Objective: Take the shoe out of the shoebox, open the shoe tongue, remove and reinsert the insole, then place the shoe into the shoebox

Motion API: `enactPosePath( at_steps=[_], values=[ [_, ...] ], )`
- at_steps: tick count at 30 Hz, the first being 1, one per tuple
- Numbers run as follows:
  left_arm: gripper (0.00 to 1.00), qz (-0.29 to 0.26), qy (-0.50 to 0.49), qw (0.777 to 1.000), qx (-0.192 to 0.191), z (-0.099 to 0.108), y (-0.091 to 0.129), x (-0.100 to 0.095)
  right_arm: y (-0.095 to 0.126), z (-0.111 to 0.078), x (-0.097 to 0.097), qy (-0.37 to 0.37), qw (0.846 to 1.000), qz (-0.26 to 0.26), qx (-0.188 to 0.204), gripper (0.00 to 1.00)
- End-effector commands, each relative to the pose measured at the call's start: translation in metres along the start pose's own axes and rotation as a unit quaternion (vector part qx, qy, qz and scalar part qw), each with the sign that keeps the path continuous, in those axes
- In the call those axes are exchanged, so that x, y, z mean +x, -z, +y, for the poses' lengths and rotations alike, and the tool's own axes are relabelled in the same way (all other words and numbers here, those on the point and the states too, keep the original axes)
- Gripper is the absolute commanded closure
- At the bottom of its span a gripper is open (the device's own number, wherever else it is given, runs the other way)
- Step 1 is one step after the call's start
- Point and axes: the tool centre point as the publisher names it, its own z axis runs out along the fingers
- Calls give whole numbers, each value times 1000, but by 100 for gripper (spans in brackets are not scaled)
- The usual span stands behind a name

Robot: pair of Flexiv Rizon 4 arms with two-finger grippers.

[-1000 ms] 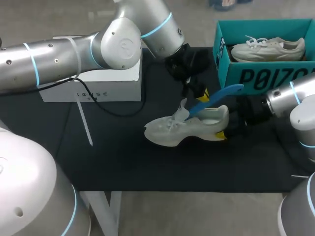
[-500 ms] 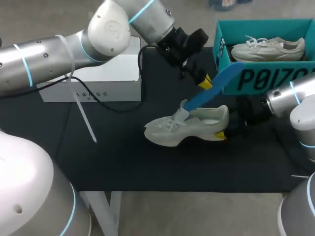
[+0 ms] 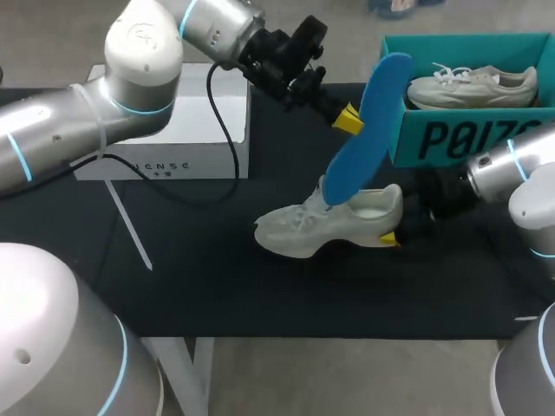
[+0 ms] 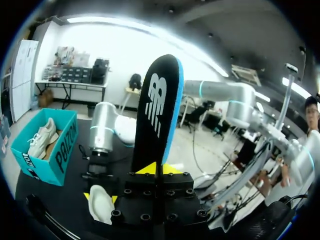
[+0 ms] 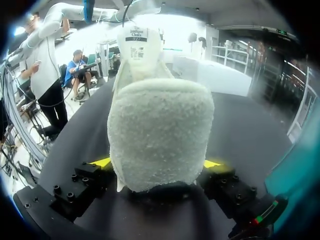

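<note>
The left tool (image 3: 347, 119) pinches a long blue insole (image 3: 366, 130) that slants up from the off-white sneaker (image 3: 321, 230). The right tool (image 3: 395, 227) clamps that sneaker's heel on the black tabletop (image 3: 217, 286).

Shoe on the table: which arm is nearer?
Right. Right arm: jaws gripping the shoe at its heel. Left arm: jaws higher up, holding the blue insole.

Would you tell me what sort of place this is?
Likely a robot test bench: at a black table, the left gripper holds an insole and the right gripper holds a shoe beside a shoebox.
</note>
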Motion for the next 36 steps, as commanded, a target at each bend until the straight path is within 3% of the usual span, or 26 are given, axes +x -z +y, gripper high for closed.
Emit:
enactPosePath(
  at_steps=[1, 8, 13, 19, 32, 36],
  values=[
    [100, 7, 2, 1000, 15, 1, 3, 18, 6, 11, -1, -8, 999, 3, 54, 0],
    [100, 41, -1, 999, 31, -8, 5, 56, 17, 21, 2, -3, 995, -10, 100, 0],
    [100, 72, -7, 995, 76, -17, 6, 83, 24, 29, 4, 6, 987, -16, 162, 0],
    [100, 77, -23, 989, 128, -24, 4, 114, 29, 39, 11, 14, 980, -9, 200, 0],
    [100, 96, -11, 981, 169, -10, -22, 147, 29, 44, 21, 18, 977, -21, 214, 0],
    [100, 111, 2, 979, 169, -6, -26, 154, 30, 46, 21, 23, 969, -28, 244, 0]
  ],
)
